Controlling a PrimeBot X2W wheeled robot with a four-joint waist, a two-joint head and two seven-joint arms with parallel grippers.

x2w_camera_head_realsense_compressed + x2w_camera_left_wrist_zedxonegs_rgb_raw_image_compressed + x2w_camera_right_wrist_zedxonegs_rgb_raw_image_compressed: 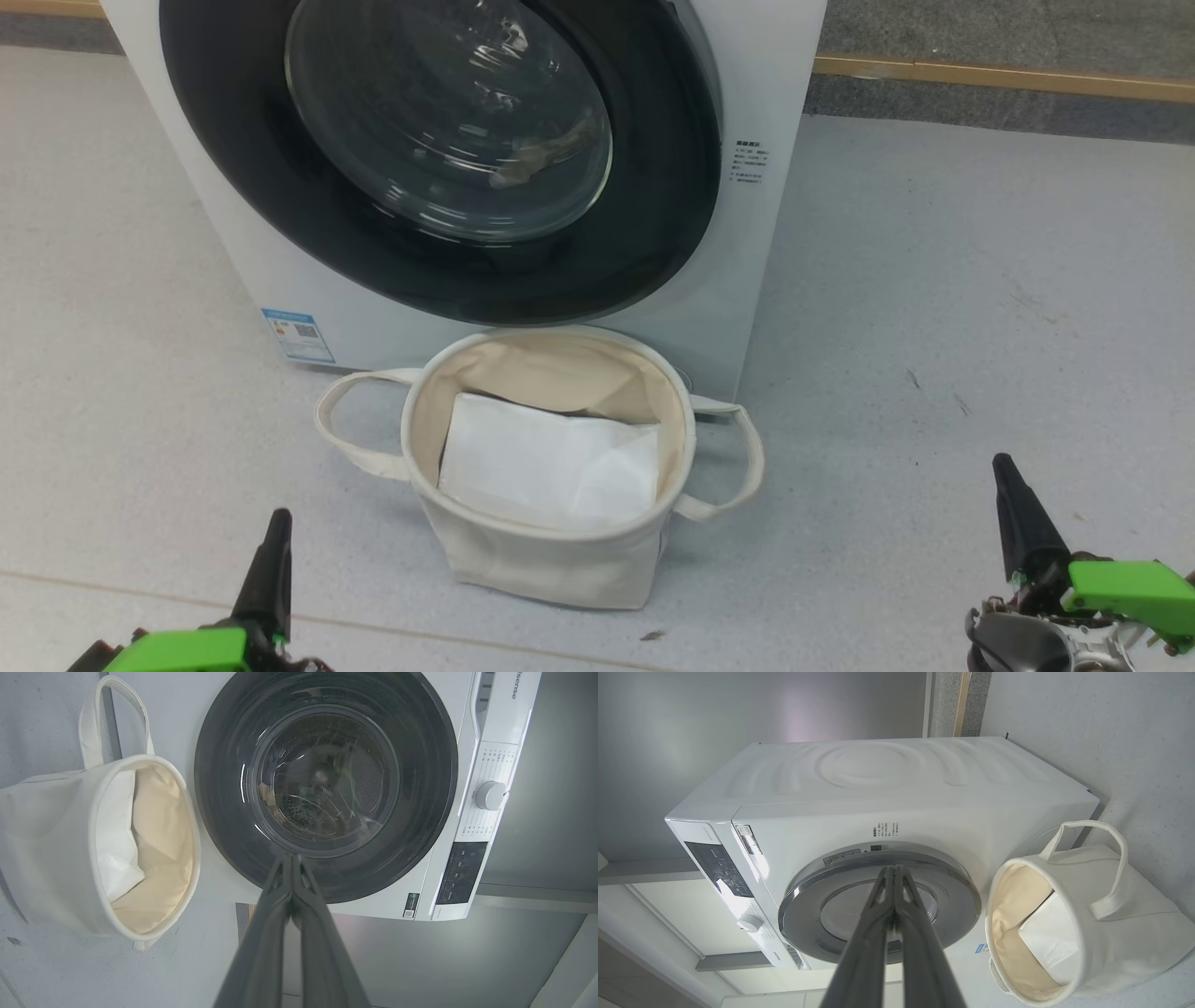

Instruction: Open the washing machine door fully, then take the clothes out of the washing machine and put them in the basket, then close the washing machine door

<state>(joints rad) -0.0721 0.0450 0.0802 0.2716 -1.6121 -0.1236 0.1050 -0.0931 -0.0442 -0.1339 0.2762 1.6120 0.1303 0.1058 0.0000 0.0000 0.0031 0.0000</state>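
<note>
In the head view you have a pale grey speckled floor carrying the big white front-loading washing machine. Its round black-rimmed glass door is slightly ajar, with tan clothes behind the glass. The small cream canvas basket stands just before it. Your left claw and right claw sit low, clenched and empty, fingers up. In the left wrist view, the pressed fingers aim at the door rim, and lettering reads "isense". In the right wrist view, the fingers are also together.

One washing machine, one basket, one white sheet.
</note>
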